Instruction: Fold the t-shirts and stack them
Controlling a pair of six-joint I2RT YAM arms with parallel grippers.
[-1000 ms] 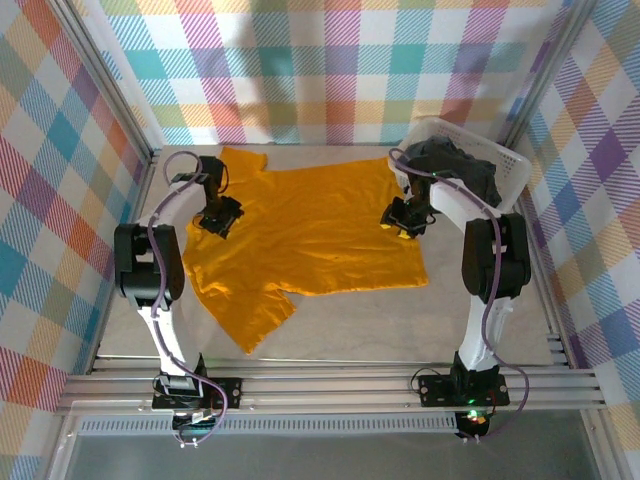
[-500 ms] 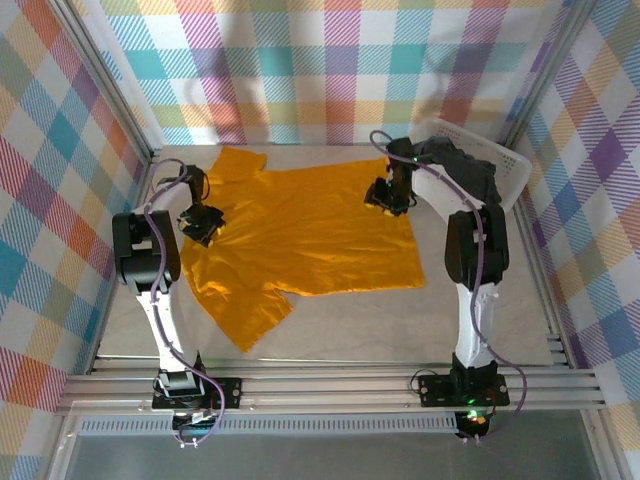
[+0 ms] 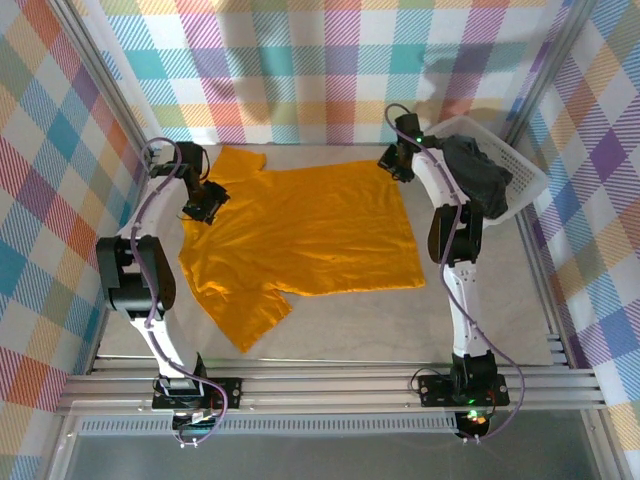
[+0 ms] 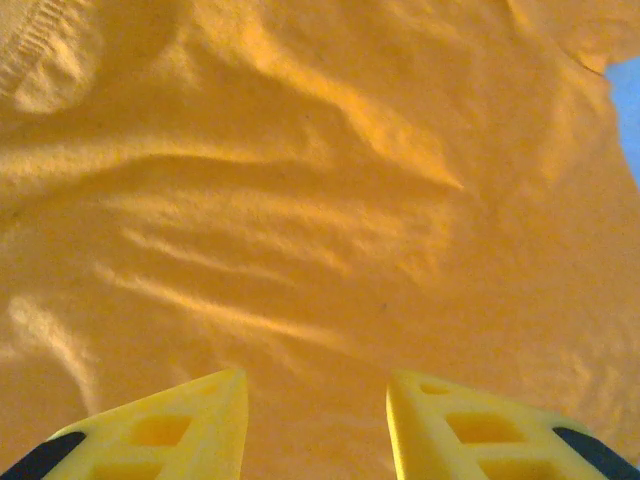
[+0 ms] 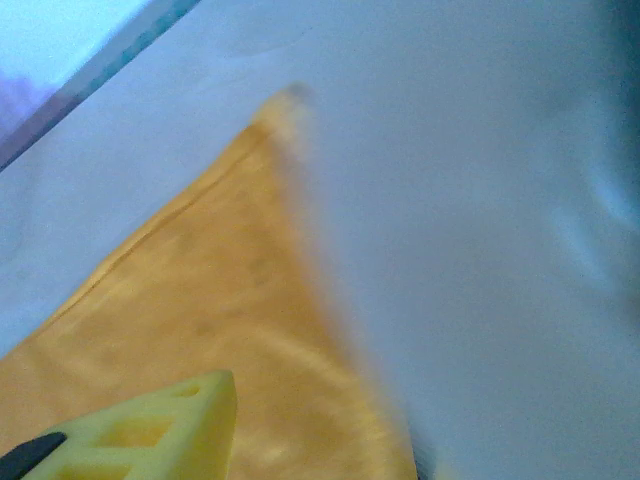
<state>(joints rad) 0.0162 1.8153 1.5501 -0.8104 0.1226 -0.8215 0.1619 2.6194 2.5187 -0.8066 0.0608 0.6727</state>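
- The mustard-orange shirt lies spread flat on the table. Its long axis runs left to right, with the neck end left and the hem right.
- The left gripper hovers over the far left shoulder with its fingers apart and rippled cloth directly beneath.
- The right gripper is at the far right hem corner, its fingers apart.
- The black shirt is heaped in the white basket, nearest the right arm.
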